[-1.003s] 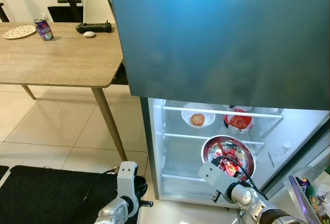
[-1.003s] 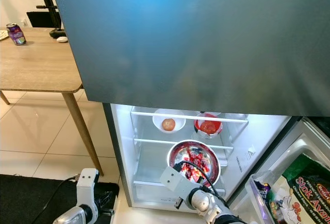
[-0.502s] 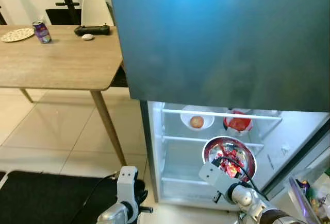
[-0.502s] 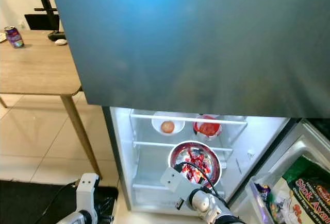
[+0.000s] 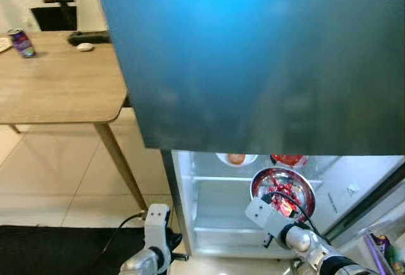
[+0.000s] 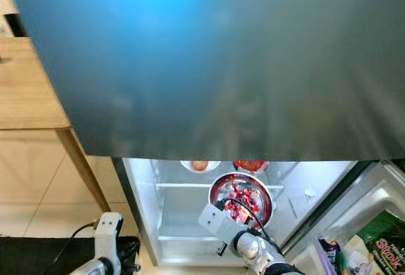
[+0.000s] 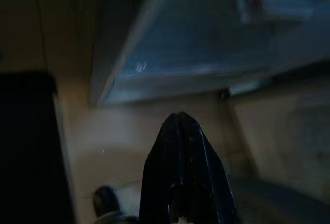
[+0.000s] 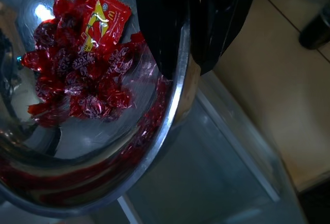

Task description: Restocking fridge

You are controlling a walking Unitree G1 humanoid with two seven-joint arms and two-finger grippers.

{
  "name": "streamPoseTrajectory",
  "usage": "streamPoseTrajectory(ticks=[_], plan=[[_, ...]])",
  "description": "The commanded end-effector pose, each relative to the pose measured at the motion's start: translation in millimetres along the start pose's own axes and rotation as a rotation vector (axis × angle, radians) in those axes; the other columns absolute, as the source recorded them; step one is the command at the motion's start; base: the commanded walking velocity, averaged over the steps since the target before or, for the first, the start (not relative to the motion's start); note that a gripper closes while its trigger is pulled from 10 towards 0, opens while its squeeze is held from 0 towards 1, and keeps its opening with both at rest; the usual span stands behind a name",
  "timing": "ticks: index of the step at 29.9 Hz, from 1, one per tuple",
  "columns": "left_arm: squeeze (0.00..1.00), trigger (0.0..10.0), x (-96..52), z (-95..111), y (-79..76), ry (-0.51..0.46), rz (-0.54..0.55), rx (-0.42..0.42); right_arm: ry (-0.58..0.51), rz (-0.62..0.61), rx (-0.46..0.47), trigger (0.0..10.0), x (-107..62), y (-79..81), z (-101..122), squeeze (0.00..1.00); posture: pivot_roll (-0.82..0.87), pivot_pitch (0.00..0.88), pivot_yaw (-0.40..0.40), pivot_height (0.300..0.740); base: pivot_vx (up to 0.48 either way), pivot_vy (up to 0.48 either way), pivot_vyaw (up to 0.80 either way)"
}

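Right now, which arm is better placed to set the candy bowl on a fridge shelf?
Right. The right gripper already pinches the rim of the metal bowl at the open fridge; the left gripper hangs shut well above the floor.

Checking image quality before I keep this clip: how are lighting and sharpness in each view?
Eye views: soft blur, a blue glare on the fridge door, the lit interior bright. Left wrist view: dark and blurred around the left gripper. Right wrist view: sharp on the bowl held by the right gripper, with a highlight inside.
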State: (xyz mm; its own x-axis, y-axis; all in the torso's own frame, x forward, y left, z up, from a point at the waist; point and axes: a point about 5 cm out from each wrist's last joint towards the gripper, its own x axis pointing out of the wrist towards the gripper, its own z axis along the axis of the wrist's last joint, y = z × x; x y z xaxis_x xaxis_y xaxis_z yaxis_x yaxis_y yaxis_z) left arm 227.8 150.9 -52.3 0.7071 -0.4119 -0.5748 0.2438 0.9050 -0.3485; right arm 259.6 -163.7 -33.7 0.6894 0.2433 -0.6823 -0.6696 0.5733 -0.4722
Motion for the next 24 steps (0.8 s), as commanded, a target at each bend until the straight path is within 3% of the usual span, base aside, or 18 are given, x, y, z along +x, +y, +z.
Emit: streamPoseTrajectory(ticks=[1,11,17,24], plan=[[0.00,10.0,-4.6,-8.9,4.1,0.032,0.017,0.002,-0.044,-0.018,-0.011,10.0,3.4,-3.4,13.2,0.00,-0.10,0.000,0.012,0.740,0.240,0.000,0.00],[0.00,10.0,-3.7,-10.3,1.1,0.047,-0.015,0.002,-0.043,-0.018,-0.013,10.0,3.2,-3.1,12.8,0.00,-0.10,0.000,0.010,0.740,0.024,0.000,0.00],[0.00,10.0,-3.4,-11.6,-0.4,0.056,-0.022,0.015,-0.043,-0.018,-0.012,10.0,3.1,-3.2,12.6,0.00,-0.10,0.000,0.009,0.740,0.000,-0.461,0.00],[0.00,10.0,-3.2,-11.2,-0.2,0.053,-0.012,0.022,-0.050,0.011,-0.030,10.0,3.2,-0.2,13.2,0.00,-0.10,0.000,0.011,0.740,0.000,0.000,0.00]])
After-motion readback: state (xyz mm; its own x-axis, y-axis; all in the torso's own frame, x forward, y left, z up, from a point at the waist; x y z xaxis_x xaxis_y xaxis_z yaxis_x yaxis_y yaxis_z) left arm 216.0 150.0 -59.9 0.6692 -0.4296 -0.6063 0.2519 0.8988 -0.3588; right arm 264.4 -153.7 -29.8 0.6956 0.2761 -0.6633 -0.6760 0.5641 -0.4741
